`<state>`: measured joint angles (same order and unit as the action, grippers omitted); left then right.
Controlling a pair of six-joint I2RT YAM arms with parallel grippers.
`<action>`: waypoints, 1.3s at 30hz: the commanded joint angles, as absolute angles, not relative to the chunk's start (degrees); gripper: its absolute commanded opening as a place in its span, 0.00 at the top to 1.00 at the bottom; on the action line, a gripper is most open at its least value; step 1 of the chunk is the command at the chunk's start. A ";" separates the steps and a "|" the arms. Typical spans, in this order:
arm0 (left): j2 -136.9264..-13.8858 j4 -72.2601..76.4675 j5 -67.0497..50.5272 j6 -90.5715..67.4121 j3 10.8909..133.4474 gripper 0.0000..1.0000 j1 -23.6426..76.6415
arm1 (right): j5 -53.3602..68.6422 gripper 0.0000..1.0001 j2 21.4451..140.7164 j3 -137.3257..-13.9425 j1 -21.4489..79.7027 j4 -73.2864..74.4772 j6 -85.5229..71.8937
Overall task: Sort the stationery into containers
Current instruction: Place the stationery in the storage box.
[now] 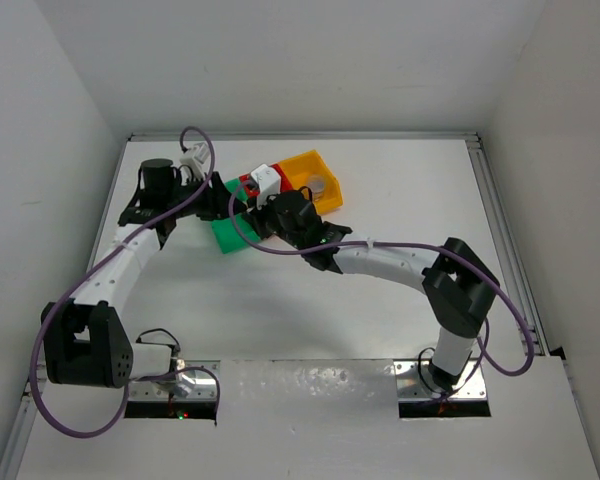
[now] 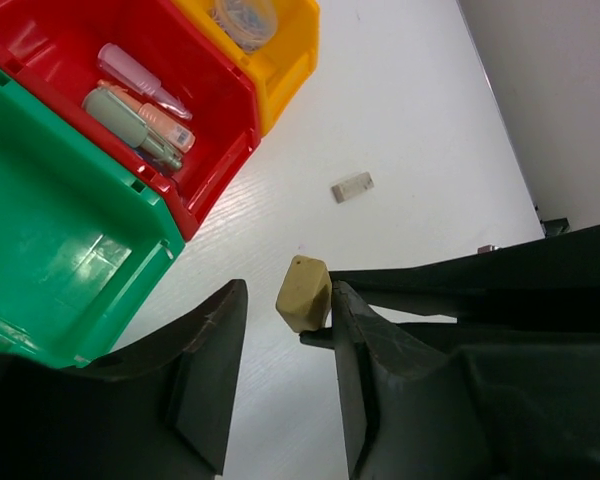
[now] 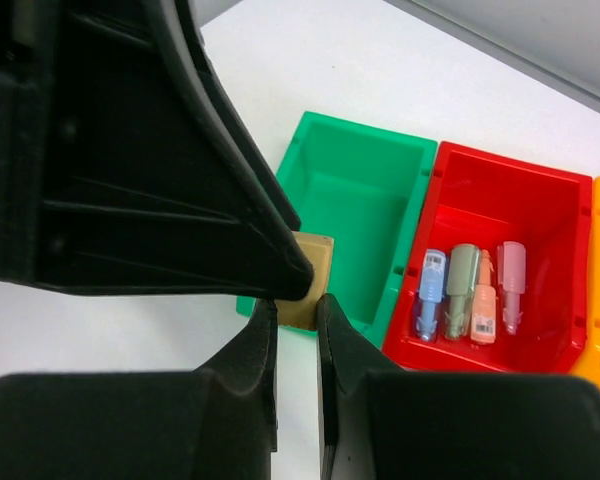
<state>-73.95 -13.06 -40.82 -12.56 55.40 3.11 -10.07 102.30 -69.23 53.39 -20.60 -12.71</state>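
Note:
My right gripper (image 3: pixel 295 305) is shut on a small tan block (image 3: pixel 311 283) and holds it above the table beside the green bin (image 3: pixel 365 200). My left gripper (image 2: pixel 285 300) is open, and the same tan block (image 2: pixel 303 293) sits between its fingers, against the right finger (image 2: pixel 365 370). The red bin (image 3: pixel 540 190) holds several pastel oblong pieces (image 3: pixel 470 290). The orange-yellow bin (image 2: pixel 285 60) holds the grey roll (image 2: pixel 245 18). A second small block (image 2: pixel 352 186) lies loose on the table. The green bin is empty.
In the top view both grippers meet over the middle of the green bin (image 1: pixel 230 238), with the red bin (image 1: pixel 248 185) and the orange-yellow bin (image 1: pixel 315 180) behind them. White walls surround the table on three sides.

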 commanded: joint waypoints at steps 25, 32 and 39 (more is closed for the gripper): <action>-84.79 -19.26 -15.99 -3.95 62.31 1.00 2.20 | -12.91 0.26 91.94 -62.06 46.41 -13.55 -15.64; -95.26 -16.09 -14.69 -9.13 66.97 1.00 3.86 | -14.94 0.25 86.05 -58.19 39.65 -3.88 -17.40; -99.31 -10.46 -11.79 -14.23 66.97 0.84 5.01 | -17.40 0.25 81.30 -53.18 36.83 -3.08 -18.02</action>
